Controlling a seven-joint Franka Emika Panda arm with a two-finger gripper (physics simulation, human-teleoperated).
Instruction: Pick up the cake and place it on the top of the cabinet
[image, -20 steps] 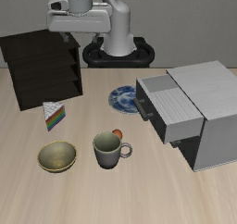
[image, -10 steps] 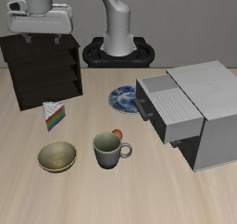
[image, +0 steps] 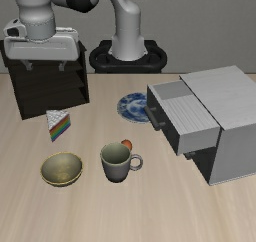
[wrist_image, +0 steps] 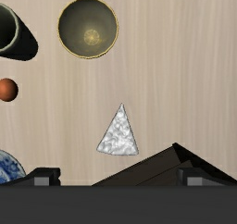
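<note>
The cake [image: 58, 124] is a wedge with white icing and rainbow layers, standing on the table just in front of a dark shelf unit [image: 45, 81]. From the wrist it is a white triangle, the cake [wrist_image: 118, 133]. My gripper [image: 41, 58] hangs above the shelf unit's top, behind and above the cake, open and holding nothing. The gripper [wrist_image: 118, 178] has its fingertips spread wide, with the shelf's edge [wrist_image: 171, 165] between them. The grey cabinet [image: 225, 111] stands at the exterior view's right, with its top drawer [image: 180, 114] pulled out.
An olive bowl [image: 62, 169] and a grey-green mug [image: 120, 162] sit forward of the cake. A small red ball [image: 127, 144] lies behind the mug. A blue patterned plate [image: 133, 107] lies beside the open drawer.
My arm has swung towards the exterior view's left, then dropped lower, from the table's middle back to above the dark shelf unit. The objects have stayed put.
</note>
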